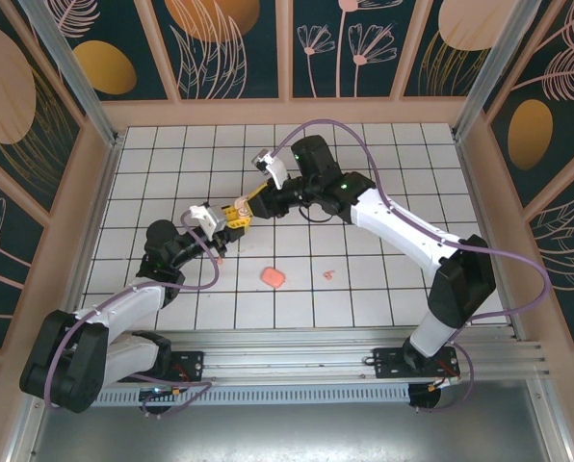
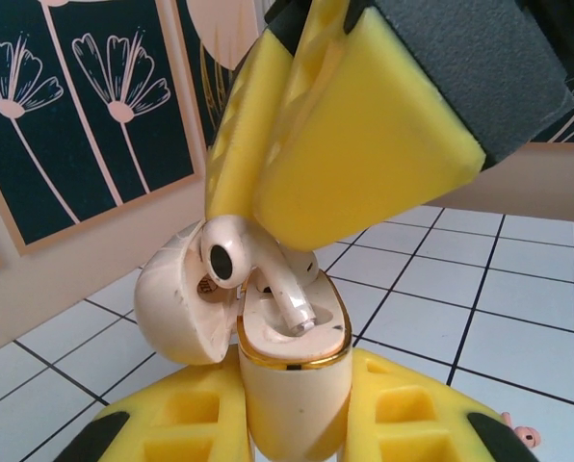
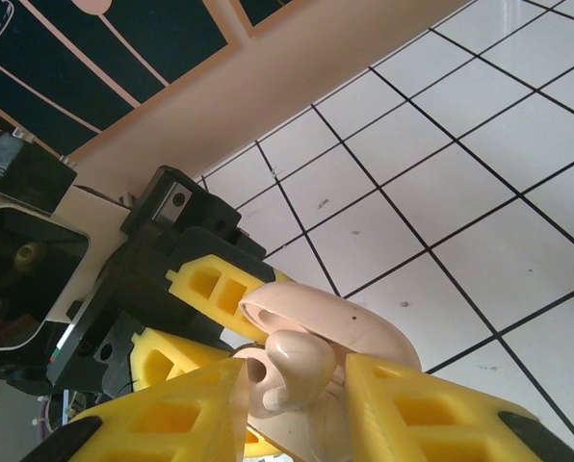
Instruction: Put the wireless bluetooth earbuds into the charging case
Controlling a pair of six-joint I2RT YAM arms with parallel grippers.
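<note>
My left gripper is shut on the cream charging case and holds it upright, with its lid swung open to the left. A pale earbud hangs tilted over the case, its stem tip inside one socket. My right gripper comes down from above and is part open around that earbud, and its yellow fingers are pressed against the earbud's head. In the top view both grippers meet at the table's middle left. A second earbud sits in the case.
A salmon-pink rounded-square piece lies on the white gridded table, in front of the grippers. Patterned walls and posts enclose the table on three sides. The right arm stretches diagonally across the right half.
</note>
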